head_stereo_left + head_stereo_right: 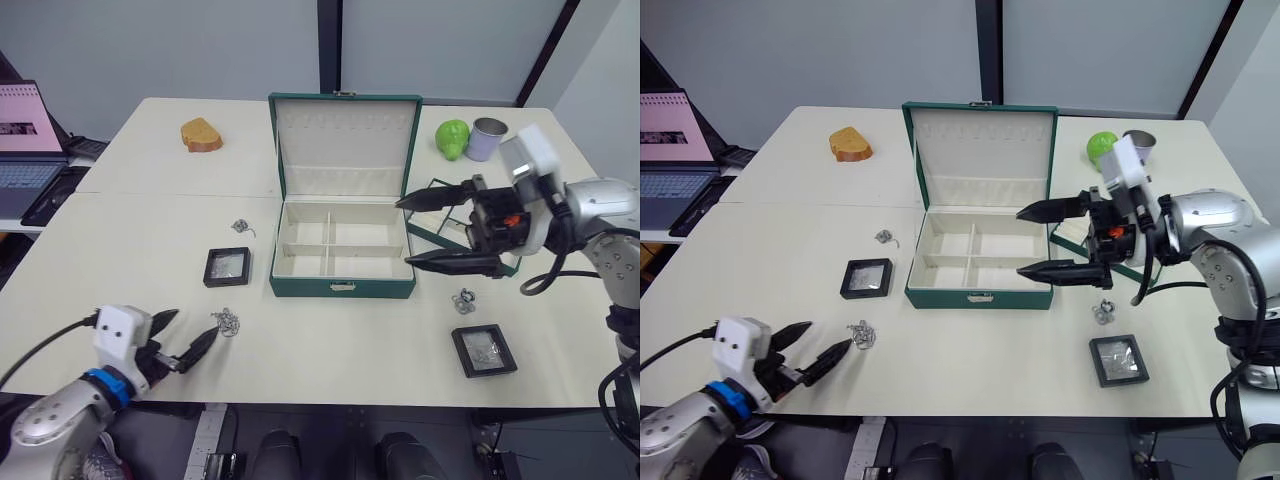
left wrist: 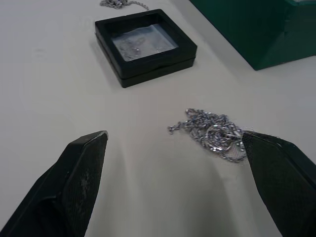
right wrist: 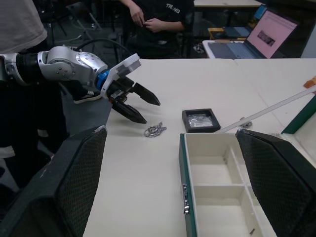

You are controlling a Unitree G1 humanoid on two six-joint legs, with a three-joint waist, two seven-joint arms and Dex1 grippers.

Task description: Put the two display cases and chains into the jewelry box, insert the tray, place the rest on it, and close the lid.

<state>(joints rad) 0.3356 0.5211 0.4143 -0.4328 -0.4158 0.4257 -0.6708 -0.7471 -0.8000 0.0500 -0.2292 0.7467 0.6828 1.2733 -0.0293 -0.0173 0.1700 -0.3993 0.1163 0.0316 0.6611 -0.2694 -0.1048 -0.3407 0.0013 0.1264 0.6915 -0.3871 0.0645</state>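
Dark green outside and cream inside, the jewelry box [image 1: 343,253] sits mid-worktop [image 1: 150,230] in the head views, its long axis running left to right and its metal clasp facing the robot. The lid [image 1: 345,145] stands upright behind it, a row of small hooks along its lining. The box's four divided compartments look bare. One display case [image 1: 227,266], square and black-framed with a clear window, lies just left of the box; the other display case [image 1: 484,351] lies near the front right. A heap of chain [image 1: 228,321] rests just beside the left end effector [image 1: 183,340], whose black fingers are spread. A smaller chain [image 1: 241,228] lies behind the left case. The silvery rings [image 1: 463,301] cluster right of the box. The right end effector [image 1: 438,231] hovers with fingers wide apart at the box's right end, in front of the tray [image 1: 440,228], which is mostly hidden behind it.

In the left wrist view, two textured black fingers [image 2: 74,182] flank the tangled, fine-linked chain [image 2: 213,134], one tip touching or almost touching it; the case [image 2: 145,46] lies beyond.

In the right wrist view, ribbed fingers [image 3: 69,187] frame the open box [image 3: 217,182]. White lettering on a person's [image 3: 158,19] dark shirt is possibly "TKNO"
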